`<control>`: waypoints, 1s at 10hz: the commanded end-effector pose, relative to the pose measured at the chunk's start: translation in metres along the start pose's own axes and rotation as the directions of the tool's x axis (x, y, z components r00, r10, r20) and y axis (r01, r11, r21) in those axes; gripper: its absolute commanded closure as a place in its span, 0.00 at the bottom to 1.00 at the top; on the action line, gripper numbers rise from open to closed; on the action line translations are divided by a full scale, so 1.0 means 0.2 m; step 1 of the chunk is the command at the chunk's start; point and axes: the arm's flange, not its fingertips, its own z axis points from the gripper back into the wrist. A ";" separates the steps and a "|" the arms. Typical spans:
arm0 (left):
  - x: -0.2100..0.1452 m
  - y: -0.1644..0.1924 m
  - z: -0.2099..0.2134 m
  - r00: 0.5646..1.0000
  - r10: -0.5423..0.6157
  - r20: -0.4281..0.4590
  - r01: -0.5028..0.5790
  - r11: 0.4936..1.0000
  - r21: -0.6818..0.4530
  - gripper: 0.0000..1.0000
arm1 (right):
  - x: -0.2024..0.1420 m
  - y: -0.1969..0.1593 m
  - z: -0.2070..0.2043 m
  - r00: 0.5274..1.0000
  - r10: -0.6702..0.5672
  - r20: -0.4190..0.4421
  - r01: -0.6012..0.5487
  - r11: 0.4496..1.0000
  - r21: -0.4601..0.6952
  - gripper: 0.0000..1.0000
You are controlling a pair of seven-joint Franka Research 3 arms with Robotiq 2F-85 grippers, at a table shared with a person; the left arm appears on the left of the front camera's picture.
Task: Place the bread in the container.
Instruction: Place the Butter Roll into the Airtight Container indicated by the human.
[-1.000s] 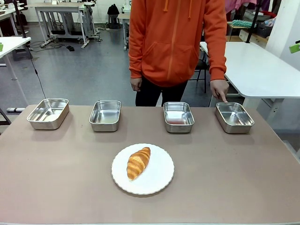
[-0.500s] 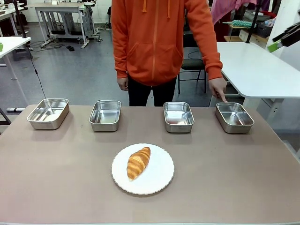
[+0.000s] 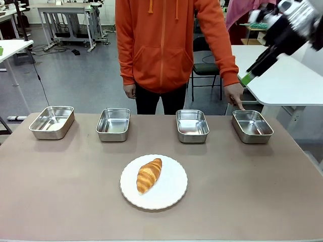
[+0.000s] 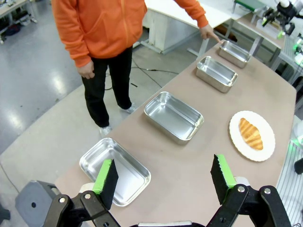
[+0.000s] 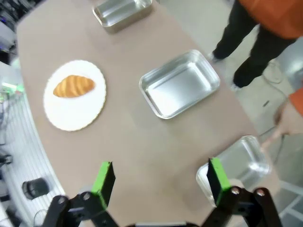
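The bread [image 3: 149, 175], a golden croissant, lies on a round white plate [image 3: 171, 194] at the table's near middle. Four steel pans stand in a row behind it. The person's hand [image 3: 235, 96] points a finger at the rim of the rightmost container [image 3: 252, 126]. My right arm [image 3: 290, 22] hangs high at the upper right, above that pan. In the right wrist view, my right gripper [image 5: 161, 178] is open and empty over the table, with the bread [image 5: 73, 86] far off. My left gripper [image 4: 164, 175] is open and empty, high above the leftmost pan [image 4: 115, 170]. The bread [image 4: 250, 134] lies far to the right.
The other pans [image 3: 52, 121] [image 3: 113, 124] [image 3: 192, 125] are empty. The person in an orange hoodie [image 3: 166, 40] stands at the far edge. A white table [image 3: 282, 75] stands behind on the right. Bare tabletop surrounds the plate.
My right arm has swung into view at the upper right, coming down and to the left. The person's body shifted left, while the pointing hand stayed at the rightmost pan.
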 end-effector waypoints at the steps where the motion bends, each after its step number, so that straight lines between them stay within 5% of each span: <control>1: 0.00 -0.01 0.01 1.000 -0.009 0.021 0.009 1.000 -0.009 0.00 | 0.03 0.24 -0.12 0.991 -0.100 -0.085 0.096 0.994 -0.044 0.00; 2: 0.00 -0.01 0.01 1.000 -0.009 0.021 0.009 1.000 -0.009 0.00 | 0.03 0.28 -0.16 0.987 -0.125 -0.104 0.125 0.992 -0.003 0.00; 3: 0.00 -0.01 0.01 1.000 -0.009 0.021 0.009 1.000 -0.009 0.00 | -0.03 0.26 -0.11 0.983 -0.110 -0.145 0.133 0.978 0.162 0.00; 4: 0.00 -0.01 0.01 1.000 -0.009 0.021 0.009 1.000 -0.009 0.00 | 0.04 0.24 -0.17 0.995 -0.068 -0.077 0.068 0.998 0.003 0.00; 7: 0.00 -0.01 0.01 1.000 -0.009 0.021 0.009 1.000 -0.009 0.00 | 0.01 0.28 -0.19 0.991 -0.088 -0.103 0.093 0.994 0.050 0.00; 8: 0.00 -0.01 0.01 1.000 -0.009 0.021 0.009 1.000 -0.009 0.00 | 0.09 0.43 -0.25 0.953 -0.277 -0.120 0.276 0.961 -0.025 0.00; 10: 0.00 -0.01 0.01 1.000 -0.009 0.021 0.009 1.000 -0.009 0.00 | 0.27 0.68 -0.38 0.837 -0.546 -0.019 0.538 0.829 -0.152 0.00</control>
